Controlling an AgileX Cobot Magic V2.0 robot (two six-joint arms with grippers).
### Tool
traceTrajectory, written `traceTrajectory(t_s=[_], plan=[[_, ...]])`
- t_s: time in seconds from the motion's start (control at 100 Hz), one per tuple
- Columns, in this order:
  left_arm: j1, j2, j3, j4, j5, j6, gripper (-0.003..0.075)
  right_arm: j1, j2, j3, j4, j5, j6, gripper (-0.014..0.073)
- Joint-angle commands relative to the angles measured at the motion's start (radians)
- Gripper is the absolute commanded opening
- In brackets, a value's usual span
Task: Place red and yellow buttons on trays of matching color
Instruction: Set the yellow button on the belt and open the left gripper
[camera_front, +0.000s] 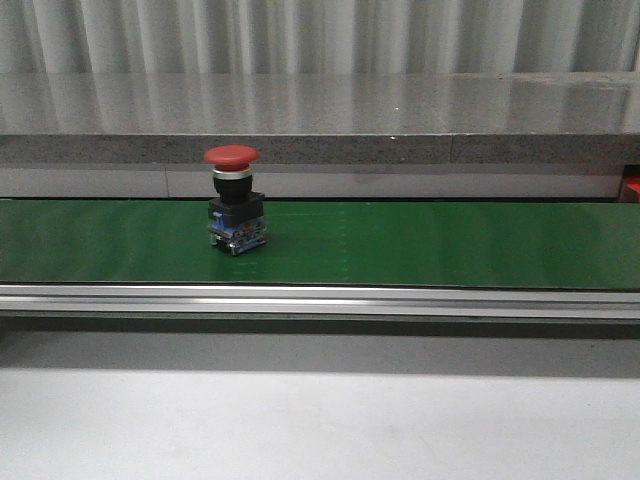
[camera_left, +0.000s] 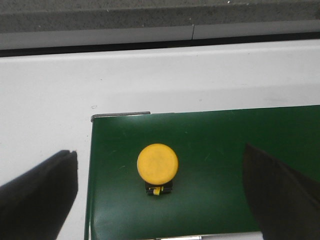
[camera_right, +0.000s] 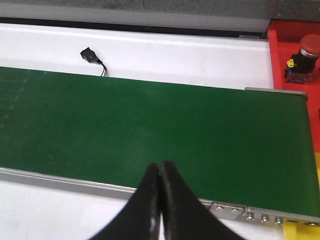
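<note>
- Front view: a red button (camera_front: 232, 157), mushroom-capped on a black body, stands upright left of centre on the green conveyor belt (camera_front: 420, 245); a grey stone ledge (camera_front: 320, 110) runs across the upper frame, and a sliver of red shows at the far right edge.
- Left wrist view: a yellow button (camera_left: 157, 163) sits on the green belt just below centre of the frame, close to the belt's end, with white table (camera_left: 50, 100) beyond. The left gripper (camera_left: 160, 195) is spread wide, its dark fingers (camera_left: 42, 192) in the two lower corners, flanking the button without touching it.
- Right wrist view: the right gripper (camera_right: 160, 200) has its black fingers pressed together at the bottom centre, holding nothing, over the belt's near rail (camera_right: 75, 182). A red tray (camera_right: 280, 50) in the upper right corner carries a second red button (camera_right: 302, 57). A small black connector with wires (camera_right: 90, 54) lies on the white surface at upper left.
</note>
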Motion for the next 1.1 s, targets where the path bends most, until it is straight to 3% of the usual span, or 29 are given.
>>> traceTrajectory(t_s=[0.0, 0.16, 0.28, 0.37, 0.57, 0.84, 0.96, 1.09], plan=[[-0.008, -0.096, 0.022, -0.009, -0.052, 0.002, 0.0625, 0.000, -0.008, -0.025, 0.011, -0.063, -0.007, -0.0068], [-0.008, -0.255, 0.146, -0.009, -0.070, 0.002, 0.0618, 0.000, -0.008, -0.025, 0.011, -0.063, -0.007, -0.0068], [-0.008, -0.355, 0.233, -0.009, -0.082, 0.002, 0.0538, 0.000, -0.008, -0.025, 0.011, -0.065, -0.007, -0.0068], [-0.008, -0.422, 0.295, -0.009, -0.097, 0.002, 0.0400, 0.000, -0.008, -0.025, 0.011, -0.075, -0.007, -0.0068], [-0.008, -0.502, 0.384, -0.013, -0.145, 0.002, -0.0024, 0.000, -0.005, -0.025, 0.011, -0.081, -0.007, -0.0068], [-0.008, -0.499, 0.394, -0.013, -0.154, 0.002, -0.0020, 0.000, -0.005, -0.023, 0.011, -0.071, -0.007, -0.0051], [-0.008, -0.499, 0.394, -0.013, -0.173, 0.002, -0.0020, 0.000, -0.005, -0.023, 0.011, -0.037, -0.007, 0.0102], [-0.008, -0.499, 0.394, -0.013, -0.175, 0.002, -0.0020, 0.000, -0.005, -0.023, 0.030, -0.002, -0.007, 0.0464]])
